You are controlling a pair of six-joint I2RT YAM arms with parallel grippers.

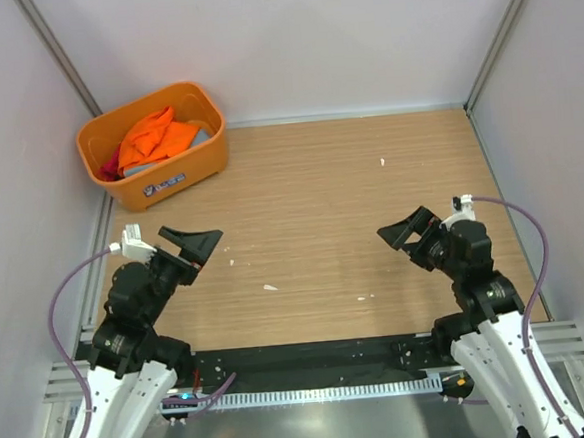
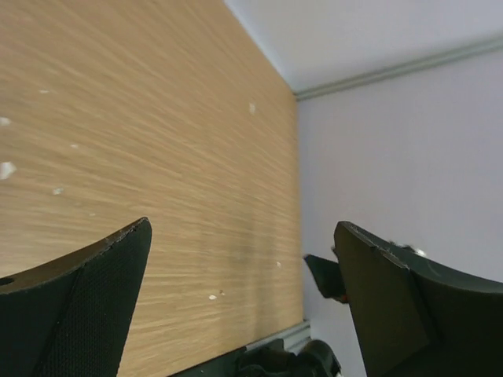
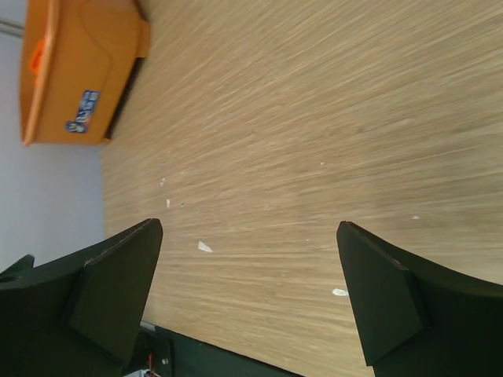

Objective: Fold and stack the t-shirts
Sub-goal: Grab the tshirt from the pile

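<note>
The t-shirts lie bundled in an orange plastic tub [image 1: 183,169] at the table's far left. A bright orange shirt [image 1: 156,136] is on top, with a grey-blue one [image 1: 140,167] and a crimson one [image 1: 111,166] showing under it. My left gripper [image 1: 196,246] hovers open over the near left of the wooden table [image 1: 321,207], well short of the tub. Over the near right, my right gripper [image 1: 405,231] is open and empty. In the left wrist view only bare wood lies between the left gripper [image 2: 244,232]. The right gripper [image 3: 250,228] also frames bare wood.
The tub [image 3: 75,71] shows its labelled side in the right wrist view. Small white flecks [image 1: 270,287] are scattered on the wood. White walls with metal rails [image 1: 60,55] enclose the table on three sides. A black strip [image 1: 312,356] runs along the near edge between the arm bases.
</note>
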